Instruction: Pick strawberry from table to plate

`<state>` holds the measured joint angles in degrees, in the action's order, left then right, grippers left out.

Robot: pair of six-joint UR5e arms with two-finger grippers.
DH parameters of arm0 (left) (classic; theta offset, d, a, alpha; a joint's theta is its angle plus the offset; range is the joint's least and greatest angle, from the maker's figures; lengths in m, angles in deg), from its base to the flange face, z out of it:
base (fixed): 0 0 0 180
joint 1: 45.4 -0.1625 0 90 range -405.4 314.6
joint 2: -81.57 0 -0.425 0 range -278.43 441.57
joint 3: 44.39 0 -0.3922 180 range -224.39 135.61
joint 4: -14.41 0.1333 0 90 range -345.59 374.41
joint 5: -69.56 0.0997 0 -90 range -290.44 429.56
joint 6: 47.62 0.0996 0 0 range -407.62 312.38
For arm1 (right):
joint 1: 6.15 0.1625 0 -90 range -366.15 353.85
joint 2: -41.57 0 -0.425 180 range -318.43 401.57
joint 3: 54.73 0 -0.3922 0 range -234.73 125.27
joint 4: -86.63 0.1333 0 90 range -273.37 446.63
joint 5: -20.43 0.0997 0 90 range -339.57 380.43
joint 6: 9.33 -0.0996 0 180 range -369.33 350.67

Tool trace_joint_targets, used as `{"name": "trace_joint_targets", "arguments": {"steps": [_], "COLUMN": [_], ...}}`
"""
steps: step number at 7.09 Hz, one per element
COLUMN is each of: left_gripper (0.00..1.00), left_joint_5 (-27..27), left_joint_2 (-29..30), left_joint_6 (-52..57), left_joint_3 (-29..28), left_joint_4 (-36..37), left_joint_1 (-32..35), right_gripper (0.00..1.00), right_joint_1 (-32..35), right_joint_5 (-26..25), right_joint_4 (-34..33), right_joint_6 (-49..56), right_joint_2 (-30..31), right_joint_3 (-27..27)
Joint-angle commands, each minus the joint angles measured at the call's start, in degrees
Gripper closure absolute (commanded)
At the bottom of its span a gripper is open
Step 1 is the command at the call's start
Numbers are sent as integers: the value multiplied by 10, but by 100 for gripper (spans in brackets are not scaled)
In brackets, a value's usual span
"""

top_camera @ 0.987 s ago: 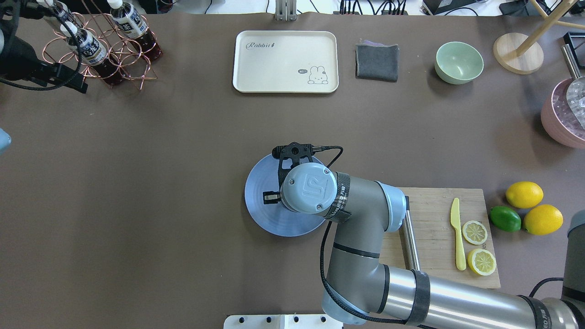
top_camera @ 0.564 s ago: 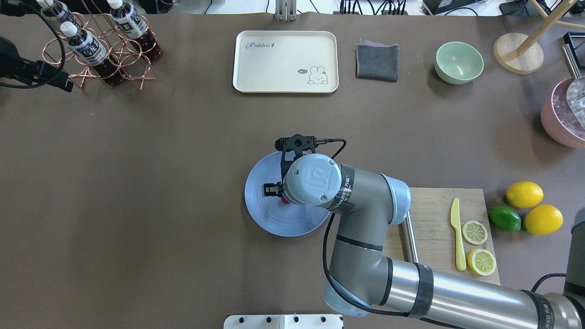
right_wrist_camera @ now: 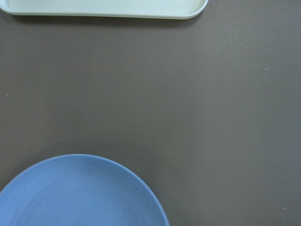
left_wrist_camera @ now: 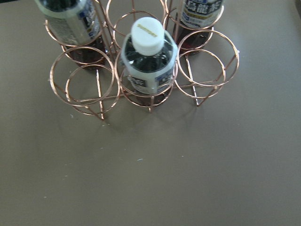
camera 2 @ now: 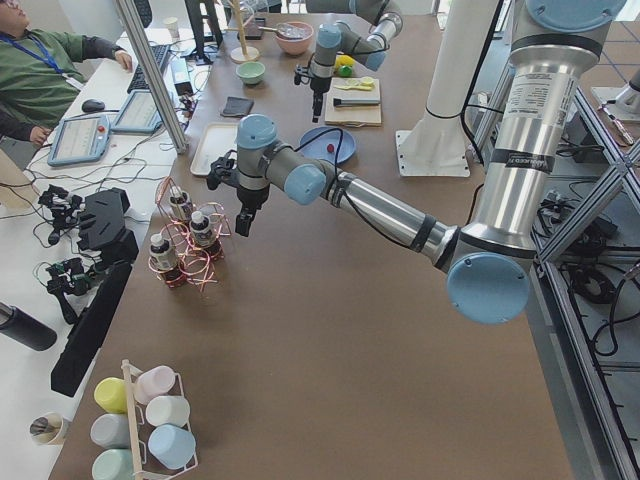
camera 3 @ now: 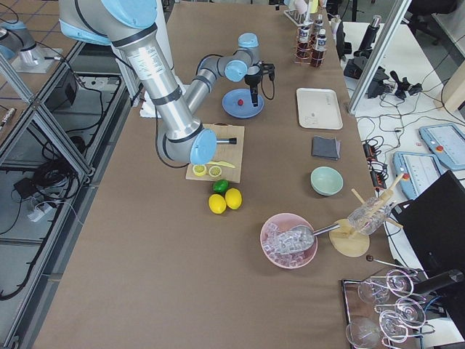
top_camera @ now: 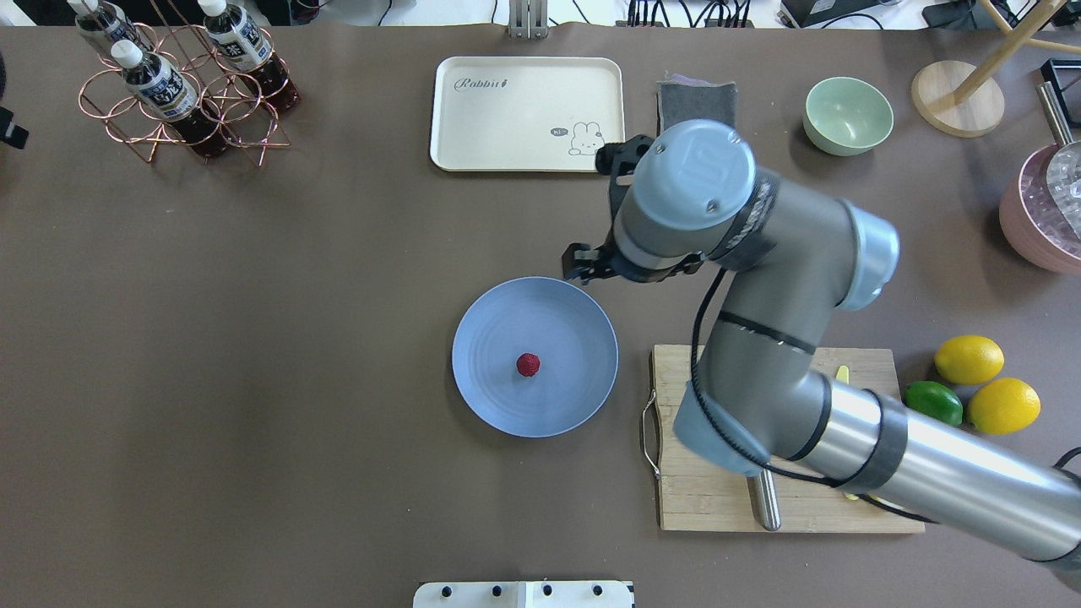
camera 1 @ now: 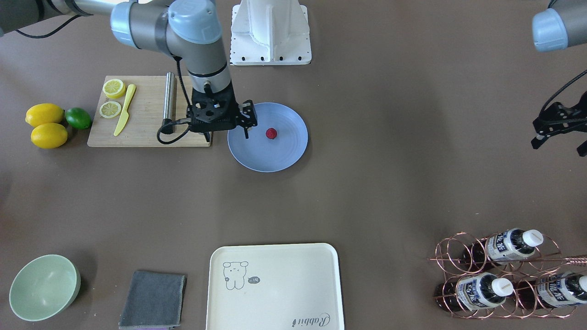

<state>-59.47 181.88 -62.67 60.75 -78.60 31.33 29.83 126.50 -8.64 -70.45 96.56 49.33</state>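
The small dark-red strawberry [top_camera: 528,364] [camera 1: 271,133] lies alone near the middle of the round blue plate [top_camera: 507,409] [camera 1: 270,158] on the brown table [top_camera: 296,338]. My right gripper [top_camera: 584,263] [camera 1: 247,127] hangs open and empty above the plate's far right rim, clear of the berry. The right wrist view holds only part of the plate, bare table and the cream tray's edge. Beside the bottle rack, my left gripper [camera 1: 560,145] hangs open with nothing in it.
A wooden cutting board [top_camera: 785,507] with a steel bar lies right of the plate, with lemons [top_camera: 969,359] and a lime [top_camera: 933,404] beyond it. The cream tray [top_camera: 507,118], grey cloth [top_camera: 688,105] and green bowl [top_camera: 848,115] line the far side. The bottle rack [top_camera: 181,93] stands far left.
My right gripper let go of the strawberry, rose and swung away to the plate's far right, leaving the berry on the plate. My left arm drew back toward the left edge.
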Motion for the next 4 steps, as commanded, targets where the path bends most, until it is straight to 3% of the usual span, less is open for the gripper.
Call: {"name": "trace_joint_targets", "arguments": {"steps": [1, 4], "left_gripper": [2, 2], "left_joint_5": [2, -8], "left_joint_2": [-12, -35], "left_joint_6": [119, 159], "left_joint_3": [-10, -36], "left_joint_4": [71, 79], "left_joint_1": [69, 129], "right_gripper": [0, 0], "right_joint_1": [150, 332], "right_joint_5": [110, 176], "right_joint_4": [-34, -27], "right_joint_6": [181, 392], "right_joint_2": [89, 217], "right_joint_3": [36, 26]}}
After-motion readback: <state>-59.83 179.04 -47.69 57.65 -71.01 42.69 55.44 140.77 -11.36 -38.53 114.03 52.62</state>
